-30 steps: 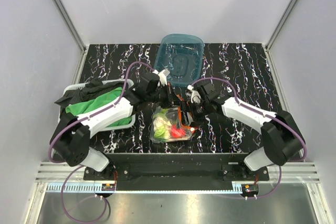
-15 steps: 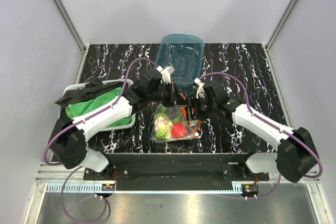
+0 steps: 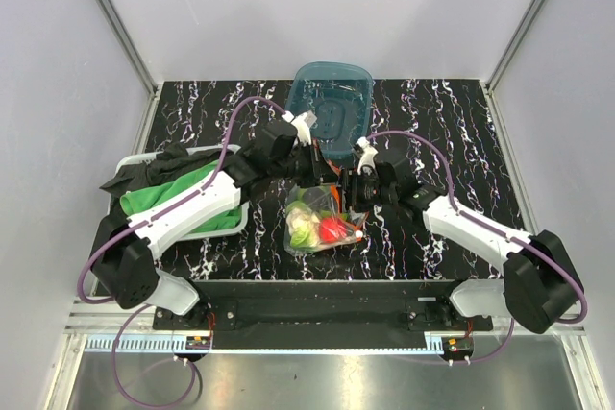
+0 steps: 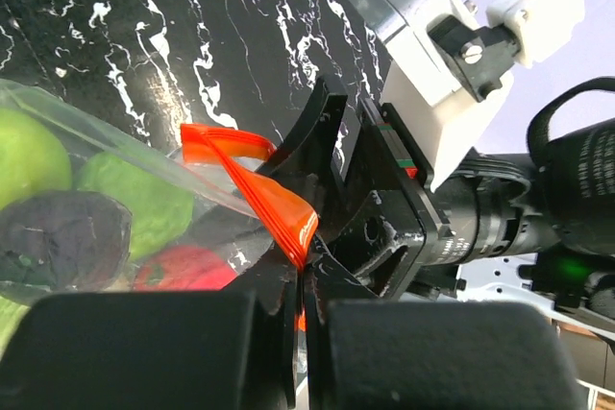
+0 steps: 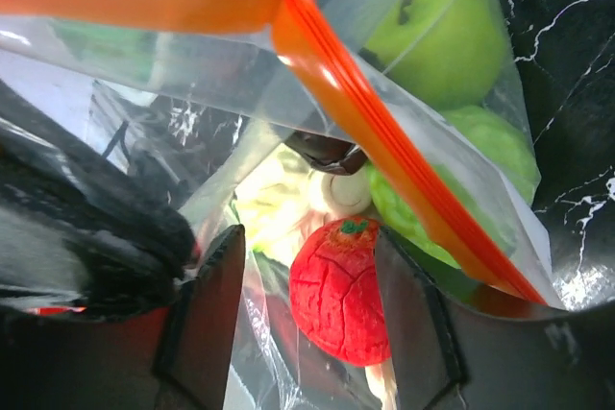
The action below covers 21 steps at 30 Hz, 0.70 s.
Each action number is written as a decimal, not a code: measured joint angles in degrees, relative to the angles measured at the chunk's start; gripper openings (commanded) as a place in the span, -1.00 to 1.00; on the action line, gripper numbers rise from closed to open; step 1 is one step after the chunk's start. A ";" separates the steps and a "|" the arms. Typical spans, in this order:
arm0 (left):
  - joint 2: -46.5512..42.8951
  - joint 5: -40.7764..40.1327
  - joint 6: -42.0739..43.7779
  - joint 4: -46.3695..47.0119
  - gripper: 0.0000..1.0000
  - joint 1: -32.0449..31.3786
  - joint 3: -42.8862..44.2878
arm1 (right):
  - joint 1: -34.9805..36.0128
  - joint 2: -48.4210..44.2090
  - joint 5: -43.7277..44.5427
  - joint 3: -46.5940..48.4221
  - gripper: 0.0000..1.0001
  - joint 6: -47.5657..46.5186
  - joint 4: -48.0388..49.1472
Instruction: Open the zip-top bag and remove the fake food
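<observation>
The zip-top bag (image 3: 320, 225) lies at the table's near middle, its orange zip strip (image 4: 269, 201) lifted. My left gripper (image 4: 306, 285) is shut on that strip at one end of the mouth. The bag's mouth gapes in the right wrist view, with the strip (image 5: 370, 108) running across. My right gripper (image 5: 309, 261) reaches into the mouth, open, its fingers on either side of the red berry-like piece (image 5: 341, 285); a fold of plastic and a gap remain by the left finger. A green apple (image 5: 437, 31), a green ridged piece (image 5: 500, 156) and cauliflower (image 5: 274, 204) lie deeper inside.
A teal translucent tub (image 3: 332, 112) stands just behind both grippers. At the left, a white tray (image 3: 132, 162) holds a green cloth (image 3: 178, 189) and dark fabric. Grey walls close off the black marbled table (image 3: 452, 132) on three sides.
My right gripper has risen at the bag's mouth and its fingers have narrowed around the red piece. The left gripper has kept its hold on the strip and drawn it slightly up and back.
</observation>
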 measured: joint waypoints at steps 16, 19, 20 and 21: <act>2.03 -4.37 3.43 -3.98 -1.00 -0.11 2.56 | -0.39 5.35 -0.81 3.37 0.61 -4.61 -5.44; 2.03 -2.23 3.61 -4.02 -1.00 -0.55 2.36 | -0.39 3.89 -2.27 3.39 0.72 -7.58 -10.21; 2.03 -1.55 3.61 -4.02 -1.00 -0.70 2.23 | -0.42 3.32 -2.82 3.39 0.73 -8.31 -11.45; 2.03 -0.68 3.58 -4.02 -1.00 -0.85 2.10 | -0.42 2.91 -3.28 3.37 0.73 -8.83 -12.26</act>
